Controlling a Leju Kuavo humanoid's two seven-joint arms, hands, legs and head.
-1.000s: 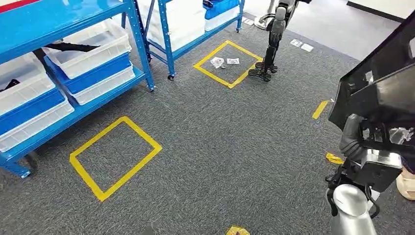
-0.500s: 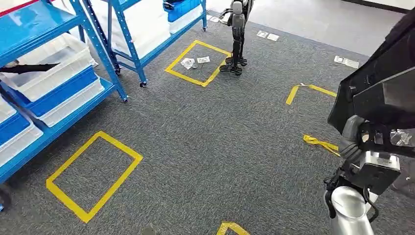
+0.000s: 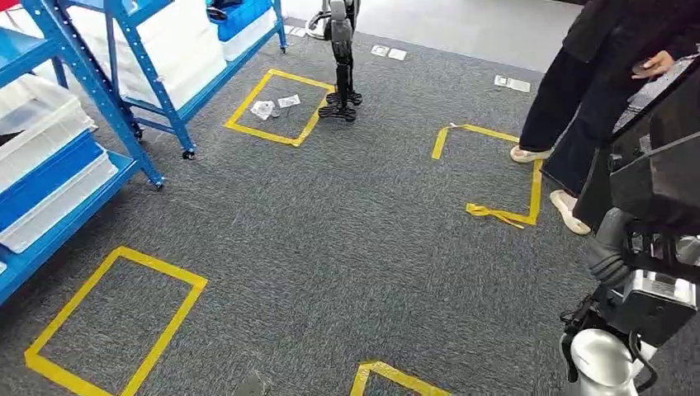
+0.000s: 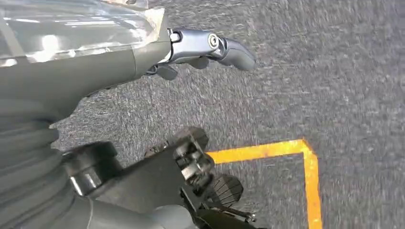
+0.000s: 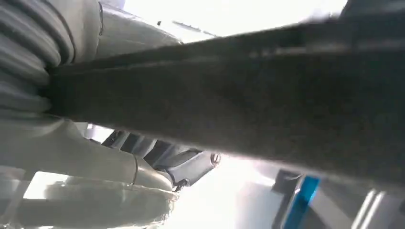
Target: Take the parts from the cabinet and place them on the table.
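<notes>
The right hand (image 3: 631, 247) grips a large flat black part (image 3: 660, 157) — held raised at the robot's right side, above the grey carpet floor (image 3: 371, 239). The left hand (image 4: 191, 47) hangs over the carpet with a clear plastic bag (image 4: 71, 28) against it — whether it grips the bag I cannot tell. A blue metal shelving rack (image 3: 82, 66) with white plastic bins (image 3: 49, 132) stands left, a person in dark trousers (image 3: 594, 91) right.

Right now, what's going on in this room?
The humanoid's right robot hand holds a large flat black panel up beside its body, apart from the blue metal shelving with white and blue bins. The panel is not yet set down. A person in dark clothes stands close by on the grey carpet. The left robot hand hangs above the carpet with something clear and glossy against it; whether it grips that, I cannot tell.
</notes>
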